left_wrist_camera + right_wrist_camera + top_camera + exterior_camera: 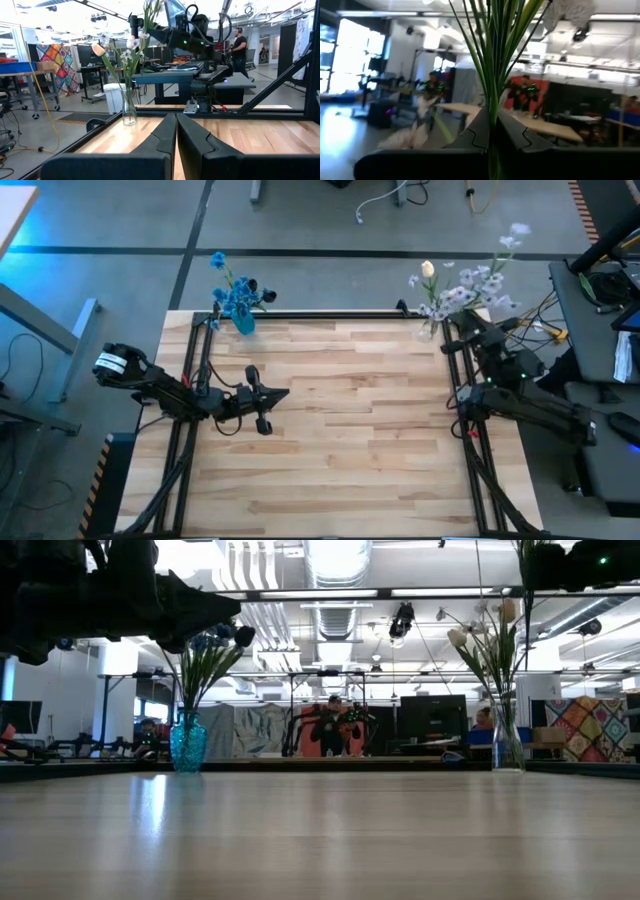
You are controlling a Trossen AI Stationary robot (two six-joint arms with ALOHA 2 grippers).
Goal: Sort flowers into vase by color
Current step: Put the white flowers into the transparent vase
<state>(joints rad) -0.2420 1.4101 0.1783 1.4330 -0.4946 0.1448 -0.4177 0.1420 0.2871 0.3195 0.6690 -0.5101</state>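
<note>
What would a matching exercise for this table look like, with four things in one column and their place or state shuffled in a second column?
Column one:
1. blue vase
2. clear vase
3. left gripper
4. right gripper

Column two:
A. shut on green stems
B. at the far left corner of the table, holding blue flowers
C. shut and empty, above the table's left half
D. at the far right corner, holding white flowers and a peach tulip

Pairs: 1-B, 2-D, 3-C, 4-A
</note>
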